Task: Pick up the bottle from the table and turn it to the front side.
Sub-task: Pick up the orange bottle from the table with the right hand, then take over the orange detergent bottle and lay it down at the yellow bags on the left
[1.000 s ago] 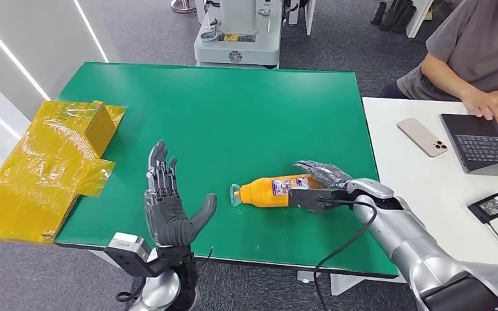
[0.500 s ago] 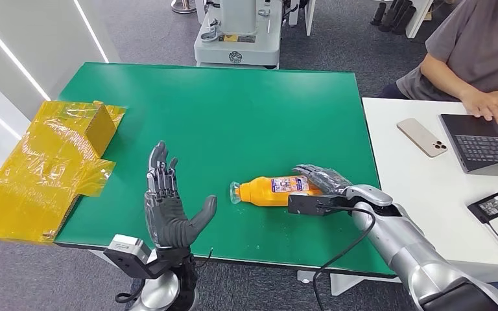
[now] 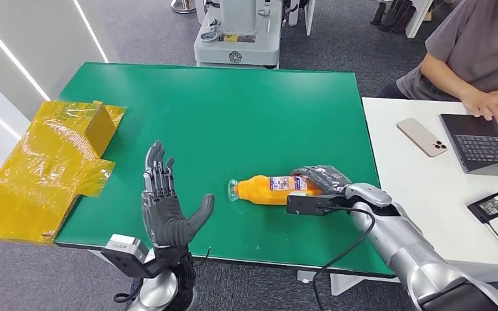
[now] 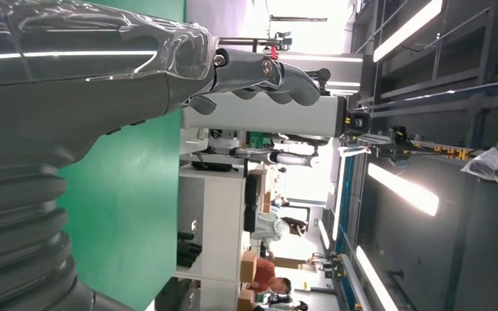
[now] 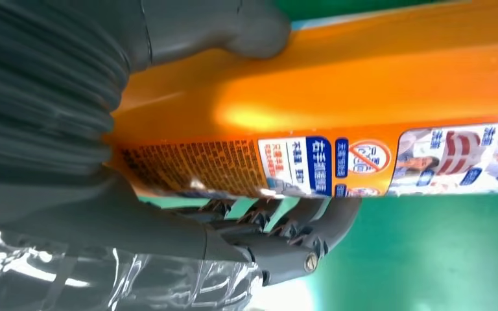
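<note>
While bottle (image 3: 270,189) lies on its side on green table (image 3: 233,110), right hand (image 3: 322,179) wraps its base, thumb and fingers closed round it; lift, turn pending. Left hand (image 3: 164,207) open, empty.

Premises: a robotics lab within an open-plan office. Evidence: green test table (image 3: 233,103), machine base (image 3: 237,32) beyond it, white desk (image 3: 415,175) with laptop (image 3: 486,142) (person typing), grey carpet.

Green table (image 3: 233,103) on grey carpet floor (image 3: 337,39). White desk (image 3: 415,175) at right, touching it. White wall (image 3: 26,45) with light strips, left. Machine base (image 3: 237,39) beyond far edge.
</note>
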Motion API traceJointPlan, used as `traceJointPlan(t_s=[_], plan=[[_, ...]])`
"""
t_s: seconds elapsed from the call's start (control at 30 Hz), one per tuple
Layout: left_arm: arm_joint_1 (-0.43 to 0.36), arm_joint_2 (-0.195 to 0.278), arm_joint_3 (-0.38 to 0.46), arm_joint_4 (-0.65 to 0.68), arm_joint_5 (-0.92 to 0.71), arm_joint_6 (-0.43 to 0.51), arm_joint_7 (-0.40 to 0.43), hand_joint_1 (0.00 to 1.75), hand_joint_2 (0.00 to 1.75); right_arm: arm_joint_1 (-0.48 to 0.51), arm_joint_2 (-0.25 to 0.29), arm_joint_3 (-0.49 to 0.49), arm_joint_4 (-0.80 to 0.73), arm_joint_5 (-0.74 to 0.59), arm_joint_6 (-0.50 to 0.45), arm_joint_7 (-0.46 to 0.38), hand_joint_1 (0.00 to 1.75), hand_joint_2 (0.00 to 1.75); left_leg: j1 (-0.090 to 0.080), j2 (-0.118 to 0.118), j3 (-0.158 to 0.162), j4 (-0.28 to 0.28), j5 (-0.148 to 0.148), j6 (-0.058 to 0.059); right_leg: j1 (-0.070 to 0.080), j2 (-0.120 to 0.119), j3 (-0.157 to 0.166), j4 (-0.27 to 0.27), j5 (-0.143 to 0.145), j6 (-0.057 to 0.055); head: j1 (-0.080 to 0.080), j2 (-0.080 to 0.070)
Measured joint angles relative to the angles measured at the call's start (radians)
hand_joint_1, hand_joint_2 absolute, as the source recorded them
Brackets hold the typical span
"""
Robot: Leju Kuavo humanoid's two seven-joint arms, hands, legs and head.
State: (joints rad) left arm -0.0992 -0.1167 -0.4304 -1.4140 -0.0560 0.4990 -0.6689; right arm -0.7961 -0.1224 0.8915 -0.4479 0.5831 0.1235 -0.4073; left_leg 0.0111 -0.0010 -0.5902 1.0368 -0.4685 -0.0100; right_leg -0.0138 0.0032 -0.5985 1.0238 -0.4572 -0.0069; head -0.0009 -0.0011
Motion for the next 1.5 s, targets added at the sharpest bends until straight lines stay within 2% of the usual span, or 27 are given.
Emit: traceJointPlan(t_s=[0.2, 0.43, 0.57, 0.8, 0.97, 1.1, 1.37, 1.5], plan=[[0.025, 0.0, 0.005, -0.018, -0.002, 0.012, -0.009, 0.0, 1.75, 0.01, 0.02, -0.028, -0.032, 0.003, -0.158, -0.001, 1.75, 1.75, 0.0, 0.0, 0.0, 0.0, 0.0, 0.0, 0.0, 0.0, 0.0, 0.0, 0.0, 0.0, 0.0, 0.0], [0.032, -0.001, 0.007, -0.029, -0.004, 0.022, -0.01, 0.0, 1.75, 0.055, 0.061, -0.108, -0.121, -0.022, -0.364, 0.012, 1.75, 1.75, 0.0, 0.0, 0.0, 0.0, 0.0, 0.0, 0.0, 0.0, 0.0, 0.0, 0.0, 0.0, 0.0, 0.0], [0.029, -0.004, 0.007, -0.03, -0.004, 0.03, -0.01, 0.0, 1.75, 0.125, 0.083, -0.181, -0.231, -0.033, -0.54, 0.01, 1.75, 1.75, 0.0, 0.0, 0.0, 0.0, 0.0, 0.0, 0.0, 0.0, 0.0, 0.0, 0.0, 0.0, 0.0, 0.0], [0.019, -0.01, 0.007, -0.03, -0.01, 0.025, -0.009, 0.0, 1.75, 0.307, 0.11, -0.29, -0.435, -0.02, -0.773, -0.043, 1.75, 1.75, 0.0, 0.0, 0.0, 0.0, 0.0, 0.0, 0.0, 0.0, -0.001, -0.001, -0.001, 0.0, 0.0, 0.0], [-0.003, -0.009, 0.003, -0.029, -0.002, -0.036, 0.017, 0.0, 1.75, 0.418, 0.137, -0.36, -0.555, -0.005, -0.799, -0.108, 1.75, 1.75, 0.0, 0.0, 0.0, 0.0, 0.0, 0.0, 0.0, 0.0, -0.001, -0.001, -0.001, 0.0, 0.0, 0.0], [-0.021, -0.009, -0.004, -0.027, 0.028, -0.098, 0.043, 0.0, 1.75, 0.471, 0.152, -0.407, -0.622, -0.014, -0.799, -0.147, 1.75, 1.75, 0.0, 0.0, 0.0, 0.0, 0.0, 0.0, 0.0, 0.0, -0.001, 0.0, -0.001, 0.0, 0.0, 0.0], [-0.135, -0.009, -0.036, 0.04, 0.162, -0.289, 0.152, 0.0, 1.75, 0.51, 0.171, -0.437, -0.709, -0.054, -0.799, -0.219, 1.75, 1.75, 0.0, 0.001, 0.0, 0.0, 0.0, 0.0, 0.0, 0.0, -0.001, 0.0, 0.0, 0.0, 0.0, 0.0], [-0.179, -0.012, -0.057, 0.082, 0.182, -0.349, 0.189, 0.0, 1.75, 0.509, 0.172, -0.428, -0.72, -0.078, -0.799, -0.226, 1.75, 1.75, 0.0, 0.0, 0.0, 0.0, 0.0, 0.0, 0.0, 0.0, -0.001, 0.0, 0.0, 0.0, 0.0, 0.0]])
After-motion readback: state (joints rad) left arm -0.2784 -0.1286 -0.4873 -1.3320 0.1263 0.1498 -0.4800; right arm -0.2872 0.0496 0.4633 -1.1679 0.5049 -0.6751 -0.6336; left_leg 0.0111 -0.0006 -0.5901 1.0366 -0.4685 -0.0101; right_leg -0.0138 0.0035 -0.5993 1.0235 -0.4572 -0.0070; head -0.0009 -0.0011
